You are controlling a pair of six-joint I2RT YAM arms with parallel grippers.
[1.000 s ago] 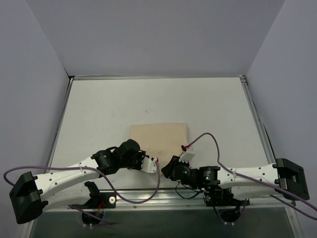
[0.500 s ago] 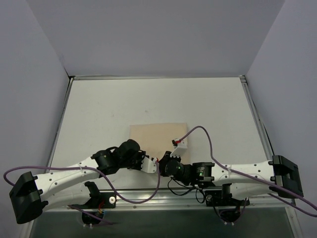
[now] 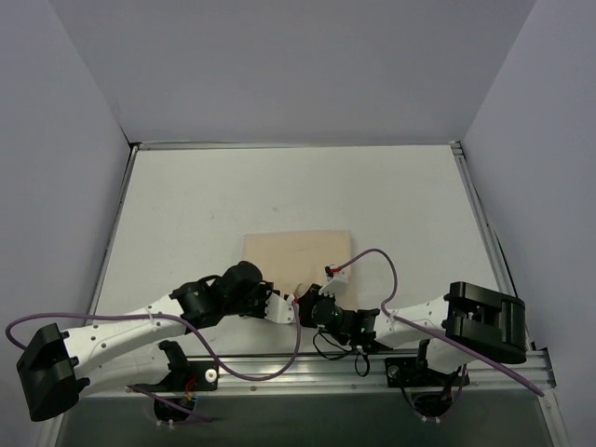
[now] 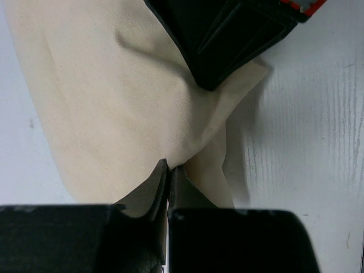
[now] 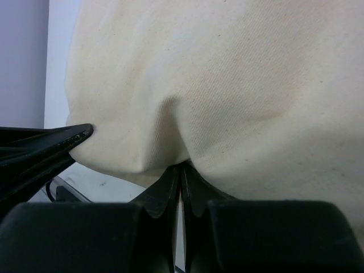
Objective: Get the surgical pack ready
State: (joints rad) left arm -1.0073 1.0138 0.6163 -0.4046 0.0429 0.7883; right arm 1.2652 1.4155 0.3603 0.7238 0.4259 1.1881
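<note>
The surgical pack shows as a folded beige cloth bundle point(image 3: 298, 253) in the middle of the white table. The steel tray, forceps, tweezers and green packets are hidden. My left gripper point(image 3: 286, 310) is at the bundle's near edge, shut on a pinch of the beige cloth point(image 4: 114, 102). My right gripper point(image 3: 304, 305) is right beside it, also shut on a fold of the cloth point(image 5: 227, 85). The right gripper's black body point(image 4: 227, 40) shows in the left wrist view. A left fingertip point(image 5: 57, 142) shows in the right wrist view.
The white table point(image 3: 186, 205) has raised rails at its left, back and right edges. Purple cables point(image 3: 372, 256) loop over the right arm near the bundle. The right arm's elbow point(image 3: 480, 321) is folded at the near right.
My right gripper has moved left to the bundle's near edge, next to the left gripper, and now pinches the cloth. The right elbow has swung inward. The left arm stayed put.
</note>
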